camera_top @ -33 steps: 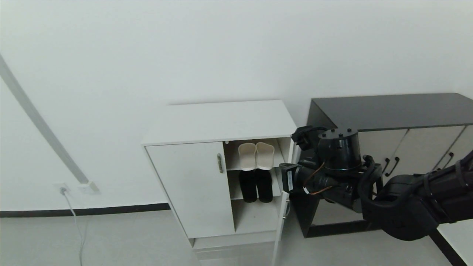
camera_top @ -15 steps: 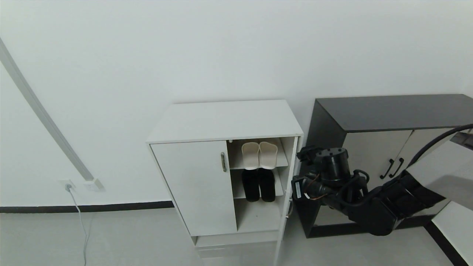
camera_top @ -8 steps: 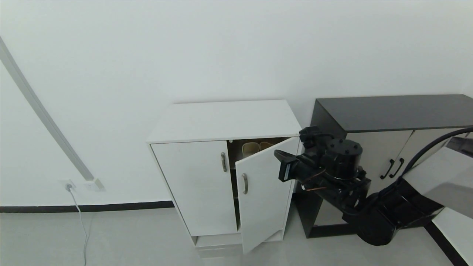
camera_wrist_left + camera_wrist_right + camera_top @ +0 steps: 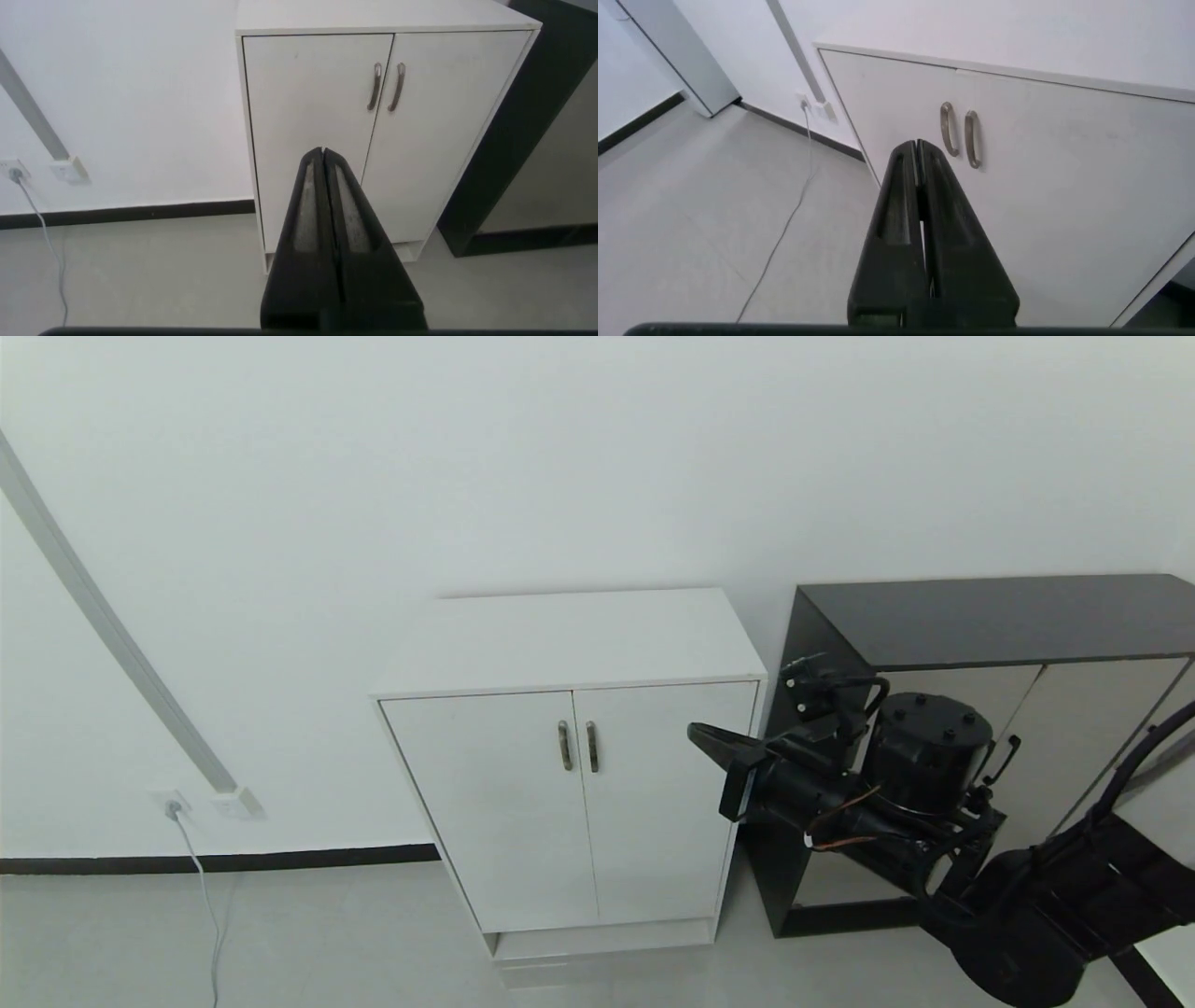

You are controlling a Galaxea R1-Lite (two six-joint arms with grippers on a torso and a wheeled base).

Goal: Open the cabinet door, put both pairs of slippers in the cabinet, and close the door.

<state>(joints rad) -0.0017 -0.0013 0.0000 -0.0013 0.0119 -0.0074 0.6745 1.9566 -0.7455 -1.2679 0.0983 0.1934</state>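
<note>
Cabinet doors [image 4: 495, 812] sat flush, my right tool [image 4: 707, 735] pinched shut near its right edge, left tool [image 4: 322, 154] closed too, open floor [image 4: 327, 933] out front.

a white cabinet [image 4: 569, 644] stands against the wall [image 4: 373, 476], both doors shut flush. the right door [image 4: 658, 812] sits at 3 o'clock of the left door [image 4: 485, 803], their metal handles [image 4: 564, 746] paired along the centre seam.

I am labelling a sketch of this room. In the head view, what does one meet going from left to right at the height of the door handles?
In order: wall socket → left door handle → right door handle → right end effector → black cabinet.
</note>
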